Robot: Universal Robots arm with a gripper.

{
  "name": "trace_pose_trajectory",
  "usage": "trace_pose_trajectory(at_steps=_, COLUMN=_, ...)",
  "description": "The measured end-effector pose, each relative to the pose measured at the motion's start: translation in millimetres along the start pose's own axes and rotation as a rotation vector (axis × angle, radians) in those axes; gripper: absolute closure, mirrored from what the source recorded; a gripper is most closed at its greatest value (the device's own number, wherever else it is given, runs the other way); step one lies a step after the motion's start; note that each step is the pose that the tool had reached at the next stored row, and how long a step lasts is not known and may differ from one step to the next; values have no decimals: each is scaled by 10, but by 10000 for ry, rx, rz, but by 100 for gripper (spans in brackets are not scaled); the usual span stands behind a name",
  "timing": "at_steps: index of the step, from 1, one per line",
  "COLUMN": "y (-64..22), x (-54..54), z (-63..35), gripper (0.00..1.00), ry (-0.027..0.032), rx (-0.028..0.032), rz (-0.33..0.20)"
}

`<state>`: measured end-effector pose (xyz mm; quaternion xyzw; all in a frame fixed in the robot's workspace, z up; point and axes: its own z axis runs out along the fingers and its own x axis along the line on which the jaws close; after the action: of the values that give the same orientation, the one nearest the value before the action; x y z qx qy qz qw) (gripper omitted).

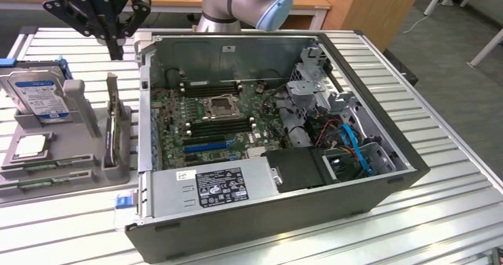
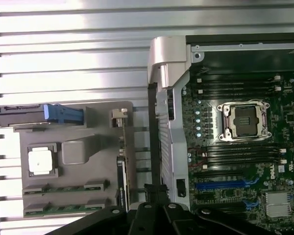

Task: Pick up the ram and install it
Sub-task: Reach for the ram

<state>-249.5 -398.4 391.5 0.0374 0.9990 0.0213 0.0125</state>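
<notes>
An expansion card [image 1: 112, 122] stands on edge in a grey holder on the parts tray [image 1: 79, 100], at the exterior view's left of the open computer case [image 1: 314, 218]. Seen from the wrist, the same expansion card [image 2: 121, 169] is a thin edge. Two green ram sticks [image 1: 47, 166] stand on edge at the tray's front, and the wrist view shows these sticks [image 2: 66, 188] too. My black gripper [image 1: 116, 52] hangs above the table behind the tray, beside the case's back corner. It is shut with nothing between its fingers. The gripper [image 2: 155, 195] is also in the wrist view.
The motherboard [image 1: 212, 121] lies inside the case with dark memory slots [image 1: 212, 88] on both sides of the processor socket [image 1: 218, 106]. A hard drive [image 1: 39, 94] and a silver processor chip [image 1: 27, 146] sit on the tray. The arm's base [image 1: 228, 6] stands behind the case.
</notes>
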Motion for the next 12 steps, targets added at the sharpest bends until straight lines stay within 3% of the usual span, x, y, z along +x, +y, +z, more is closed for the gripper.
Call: trace_pose_trajectory(at_steps=12, y=-9, x=206, z=0, gripper=90, ry=-1, rx=6, rz=0)
